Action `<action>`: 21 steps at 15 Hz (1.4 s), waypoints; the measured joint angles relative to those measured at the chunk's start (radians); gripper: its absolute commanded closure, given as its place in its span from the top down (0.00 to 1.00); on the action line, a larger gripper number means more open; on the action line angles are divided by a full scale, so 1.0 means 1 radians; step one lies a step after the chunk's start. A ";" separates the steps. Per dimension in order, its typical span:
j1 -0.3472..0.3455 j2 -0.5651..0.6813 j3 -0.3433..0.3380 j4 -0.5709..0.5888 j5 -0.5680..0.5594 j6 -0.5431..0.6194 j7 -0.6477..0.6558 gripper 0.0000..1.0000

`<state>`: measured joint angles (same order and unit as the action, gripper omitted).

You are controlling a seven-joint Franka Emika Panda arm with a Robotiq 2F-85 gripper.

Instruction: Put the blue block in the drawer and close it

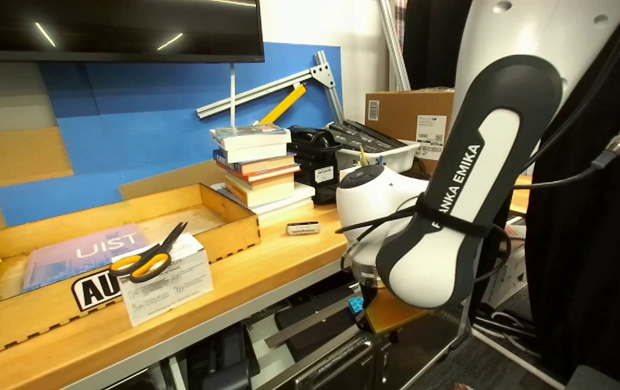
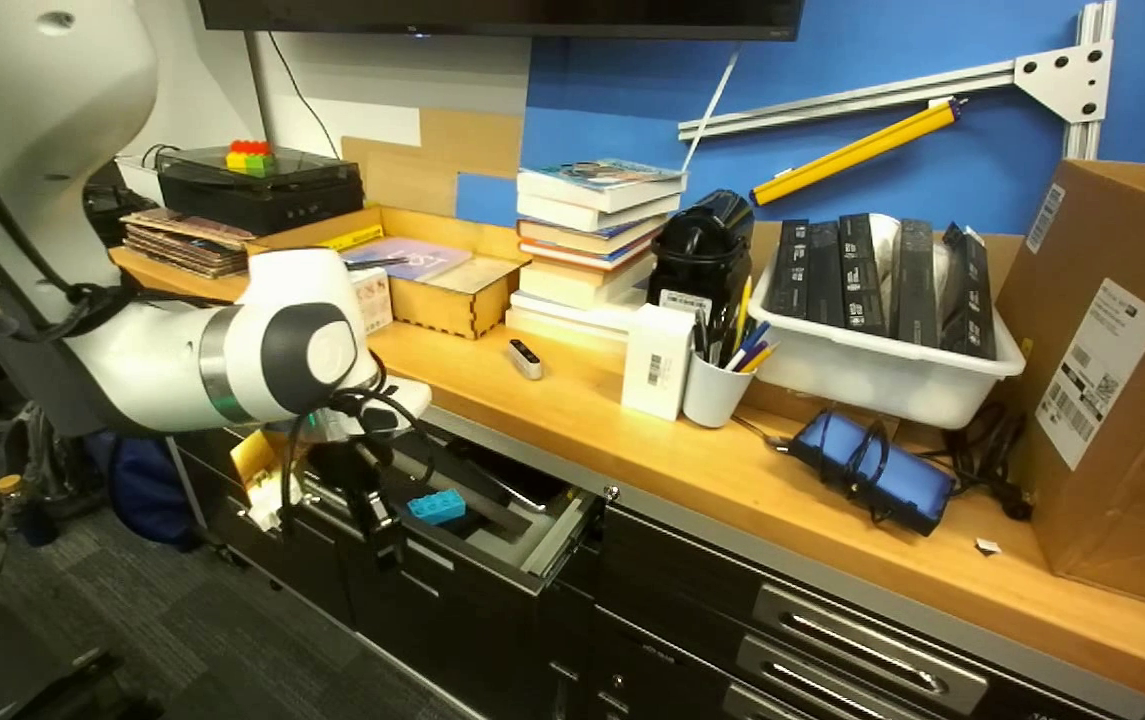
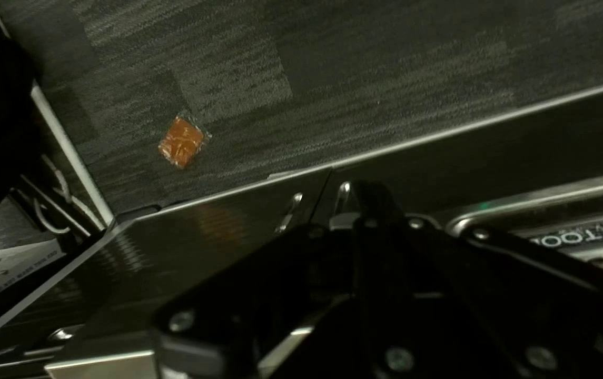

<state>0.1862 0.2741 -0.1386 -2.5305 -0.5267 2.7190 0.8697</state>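
Note:
The blue block (image 2: 437,507) is a small light-blue studded brick. It lies inside the drawer near its front edge, and also shows in an exterior view (image 1: 356,305). The dark drawer (image 2: 567,528) is pulled open below the bench top; its front also shows in an exterior view (image 1: 321,355). Its silver handle (image 3: 570,197) shows at the right of the wrist view. My gripper (image 2: 387,545) points down outside the drawer, close to its front face, apart from the block. In the wrist view the gripper's fingers (image 3: 367,197) are together with nothing seen between them. Contact with the drawer front cannot be told.
Dark bars and other items lie in the drawer. The wooden bench (image 2: 572,420) overhangs it and bears books (image 2: 592,230), a shallow wooden box (image 1: 234,238), a pen cup (image 2: 714,390) and a white bin (image 2: 872,365). An orange wrapped piece (image 3: 181,142) lies on the floor.

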 measured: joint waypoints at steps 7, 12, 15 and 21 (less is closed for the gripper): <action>0.228 0.136 -0.206 0.194 -0.306 0.044 0.513 0.00; 0.341 0.244 -0.283 0.316 -0.449 0.036 0.789 0.00; 0.376 0.281 -0.307 0.351 -0.488 0.034 0.884 0.00; 0.396 0.249 -0.340 0.323 -0.519 0.025 0.929 0.57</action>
<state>0.5820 0.5231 -0.4782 -2.2080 -1.0460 2.7438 1.7983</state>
